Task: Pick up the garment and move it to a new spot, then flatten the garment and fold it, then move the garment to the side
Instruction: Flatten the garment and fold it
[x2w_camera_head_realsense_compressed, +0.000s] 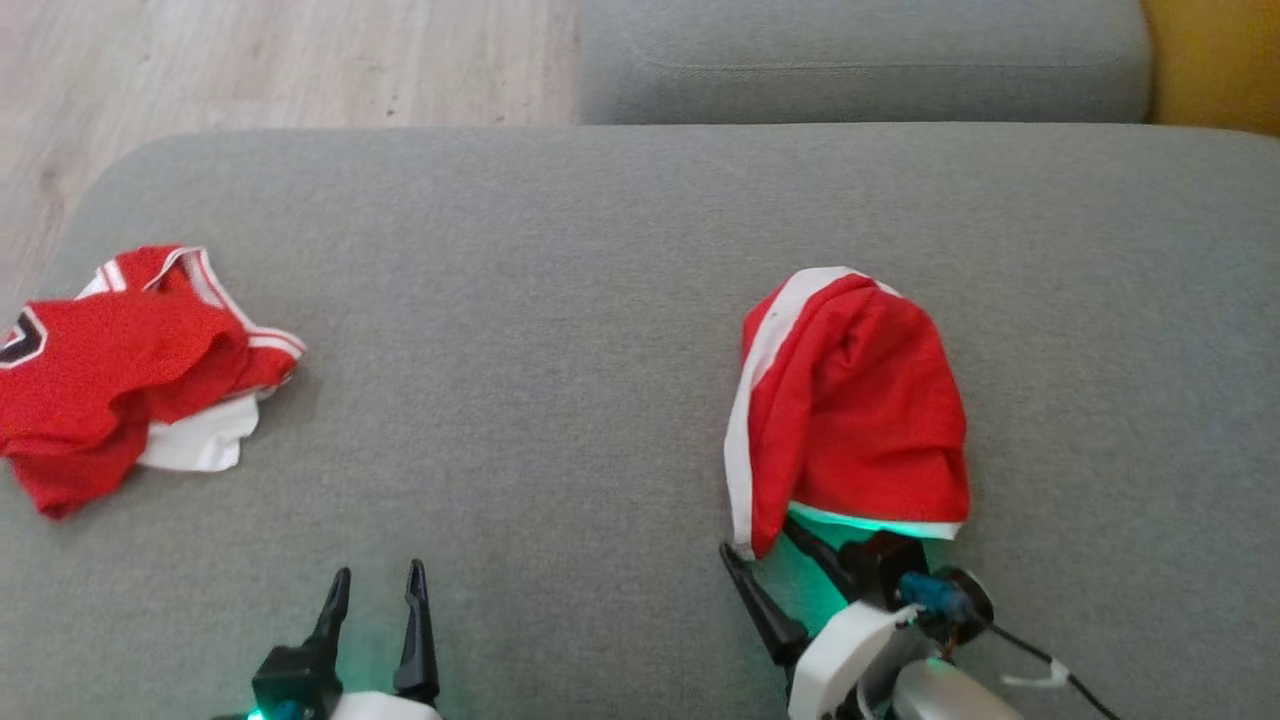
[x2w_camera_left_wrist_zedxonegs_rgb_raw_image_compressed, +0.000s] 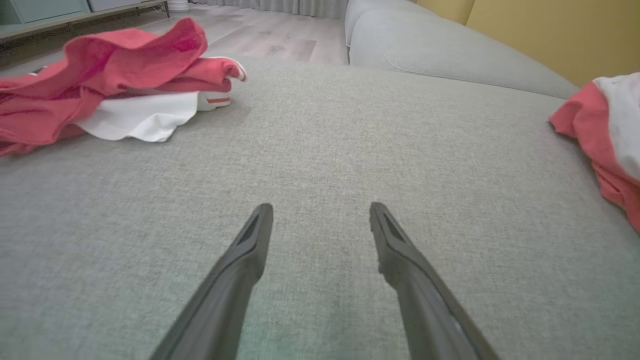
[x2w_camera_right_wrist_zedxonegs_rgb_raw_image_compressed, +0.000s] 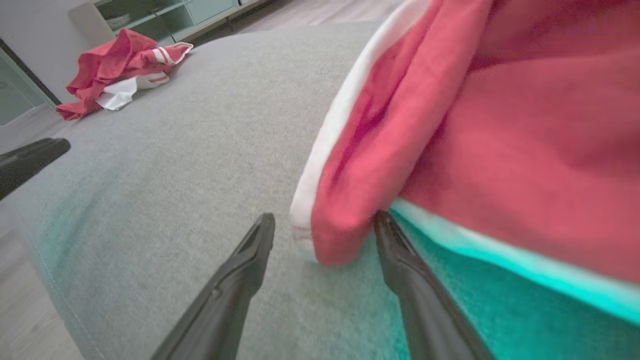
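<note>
A red garment with white trim lies bunched on the right half of the grey cushion. Its near edge rests over my right gripper, which is open. In the right wrist view a low corner of the garment hangs between the spread fingers, and the right fingertip is tucked under the cloth. My left gripper stands open and empty above bare cushion at the near edge, well left of the garment. The left wrist view shows its fingers spread over plain fabric.
A second crumpled red jersey with a white piece under it lies at the cushion's left edge, also seen as a red heap. Another grey cushion sits behind. Wood floor lies far left, and a yellow sofa cushion far right.
</note>
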